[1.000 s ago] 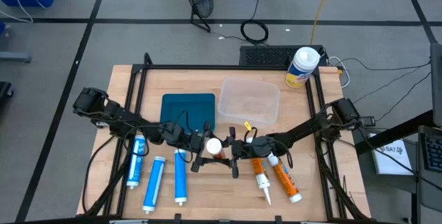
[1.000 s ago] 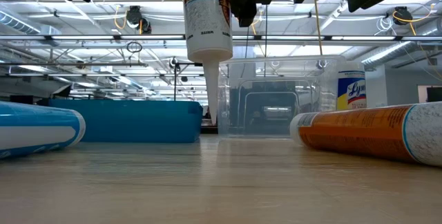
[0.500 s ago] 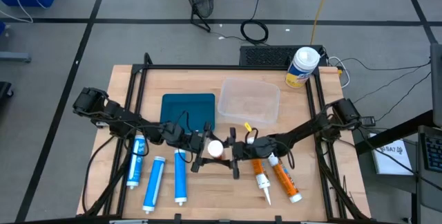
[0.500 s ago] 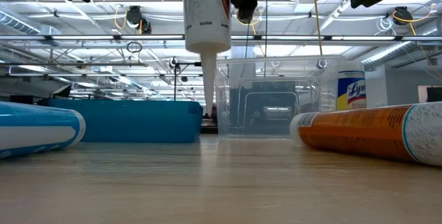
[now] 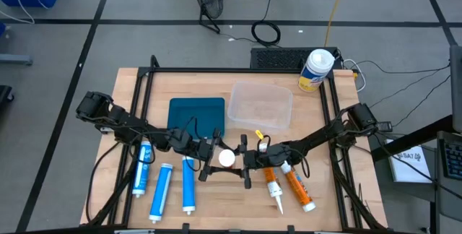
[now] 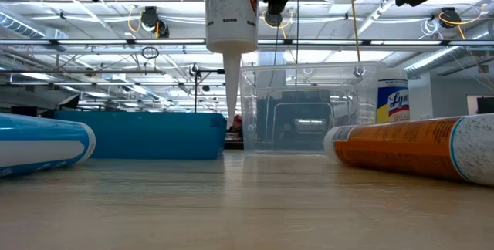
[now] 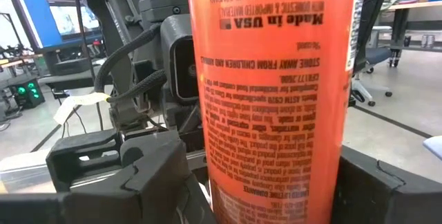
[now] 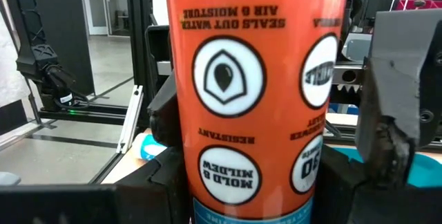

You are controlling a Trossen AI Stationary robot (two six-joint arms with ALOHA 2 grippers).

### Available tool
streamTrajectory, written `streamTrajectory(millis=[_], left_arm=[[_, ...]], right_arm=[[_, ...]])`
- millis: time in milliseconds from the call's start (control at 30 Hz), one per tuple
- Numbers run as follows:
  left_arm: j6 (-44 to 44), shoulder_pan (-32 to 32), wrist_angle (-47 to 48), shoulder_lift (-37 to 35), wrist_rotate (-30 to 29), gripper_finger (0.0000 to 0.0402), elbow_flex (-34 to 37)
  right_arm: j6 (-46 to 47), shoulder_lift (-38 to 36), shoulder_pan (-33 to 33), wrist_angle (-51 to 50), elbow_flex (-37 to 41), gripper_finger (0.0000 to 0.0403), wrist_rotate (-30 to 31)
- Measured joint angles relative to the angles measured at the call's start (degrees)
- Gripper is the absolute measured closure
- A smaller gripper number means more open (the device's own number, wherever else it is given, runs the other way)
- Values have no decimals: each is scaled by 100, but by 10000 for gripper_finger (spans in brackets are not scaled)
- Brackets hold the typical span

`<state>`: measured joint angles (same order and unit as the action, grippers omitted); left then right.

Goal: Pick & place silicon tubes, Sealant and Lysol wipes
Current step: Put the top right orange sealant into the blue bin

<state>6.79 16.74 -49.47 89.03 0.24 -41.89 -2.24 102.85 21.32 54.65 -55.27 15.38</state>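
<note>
Both grippers met mid-table, the left gripper (image 5: pixel 214 159) still open around and the right gripper (image 5: pixel 244 160) clamped on one orange sealant tube (image 6: pixel 231 11) hanging nozzle-down above the table (image 5: pixel 216 205). Lysol wipes (image 5: pixel 315 70) stood at the far right corner.

Orange sealant tube (image 8: pixel 255 92), white emblems; yellow Lysol wipes (image 5: pixel 315 71); teal tray (image 5: pixel 196 115)
</note>
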Motion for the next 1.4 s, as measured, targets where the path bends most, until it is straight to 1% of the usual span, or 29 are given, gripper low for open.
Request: streamTrajectory(millis=[100,233,667,767,867,1000,1033,1100,1167,1333,1400], left_arm=[[0,28,-34,0,-16,108,0],[20,81,-157,-4,113,108,0],[65,58,-124,-4,97,108,1],[243,82,-118,-4,97,108,0],[611,164,-116,-4,97,128,2],[724,228,-74,-3,71,192,4],[725,231,-70,-3,71,198,7],[728,233,-72,-3,73,198,7],[724,231,-70,-2,78,198,7],[769,238,24,-2,103,198,7],[776,284,292,-143,51,198,11]], right_arm=[[0,0,0,0,0,212,-11],[-4,0,5,-13,0,212,-50],[-4,0,2,-30,0,212,-38],[-2,0,2,-31,0,212,-36],[-4,0,2,-35,0,212,-35],[-66,0,4,-81,4,216,-23],[-67,0,4,-75,4,219,-23],[-64,0,4,-68,4,220,-23],[-48,0,4,-65,4,209,-25],[11,-4,2,-94,2,165,-25],[18,-4,2,-136,2,154,-25]])
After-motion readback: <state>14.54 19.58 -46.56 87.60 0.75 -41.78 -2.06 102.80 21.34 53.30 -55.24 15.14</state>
